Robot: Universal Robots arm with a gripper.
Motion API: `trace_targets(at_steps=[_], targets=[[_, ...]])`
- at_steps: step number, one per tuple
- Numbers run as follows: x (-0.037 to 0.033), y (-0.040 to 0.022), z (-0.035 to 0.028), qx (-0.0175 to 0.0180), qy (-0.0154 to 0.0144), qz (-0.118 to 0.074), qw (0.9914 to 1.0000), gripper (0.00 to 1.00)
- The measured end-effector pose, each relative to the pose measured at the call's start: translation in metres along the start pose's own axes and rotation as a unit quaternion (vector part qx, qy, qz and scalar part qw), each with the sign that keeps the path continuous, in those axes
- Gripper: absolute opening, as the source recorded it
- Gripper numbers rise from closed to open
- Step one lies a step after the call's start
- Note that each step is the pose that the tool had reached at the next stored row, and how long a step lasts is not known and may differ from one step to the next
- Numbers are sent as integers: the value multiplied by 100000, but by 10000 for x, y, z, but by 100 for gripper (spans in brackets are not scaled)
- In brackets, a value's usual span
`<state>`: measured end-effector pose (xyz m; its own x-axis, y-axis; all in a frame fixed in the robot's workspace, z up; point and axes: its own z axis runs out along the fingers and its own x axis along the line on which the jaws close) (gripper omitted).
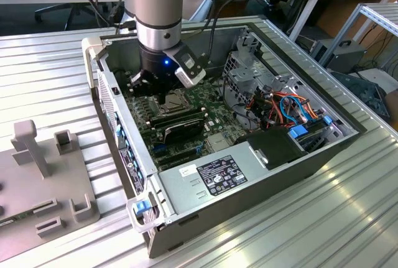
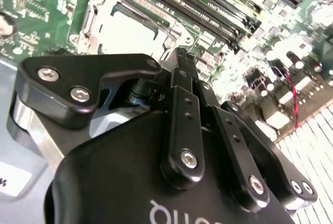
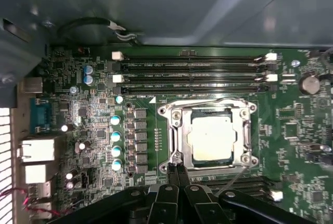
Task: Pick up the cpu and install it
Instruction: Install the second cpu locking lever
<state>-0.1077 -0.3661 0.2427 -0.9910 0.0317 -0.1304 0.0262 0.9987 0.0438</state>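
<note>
The cpu, a flat square chip with a dull silver top, lies level, seated inside its socket frame, just beyond the fingertips.

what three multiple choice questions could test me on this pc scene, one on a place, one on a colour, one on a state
1. Where does the cpu lie?
A in the socket
B on the table outside the case
C on top of the power supply

2. What colour is the motherboard?
A blue
B green
C red

3. How do the fingers of the gripper stand?
A spread wide
B clamped on a memory stick
C closed together, empty

Answers:
1 A, its silver top sits inside the metal frame in the first wrist view.
2 B, the board shows green in both wrist views.
3 C, the fingertips meet beside the frame with nothing between them.
</note>
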Motion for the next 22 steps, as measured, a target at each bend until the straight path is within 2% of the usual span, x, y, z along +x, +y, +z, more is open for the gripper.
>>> trace_targets(at_steps=[4,7,8,9,11,15,18,22], targets=[[-5,1,-4,13,58,4,100000,11],[-47,1,1,56,1227,60,99992,11],[-65,2,3,77,1742,85,99985,11],[-71,2,4,78,1916,94,99982,11],[-76,2,4,82,1971,99,99980,11],[-181,6,18,84,2029,176,99979,11],[-206,21,9,116,2079,324,99978,11],[-265,28,-33,161,2577,647,99965,11]])
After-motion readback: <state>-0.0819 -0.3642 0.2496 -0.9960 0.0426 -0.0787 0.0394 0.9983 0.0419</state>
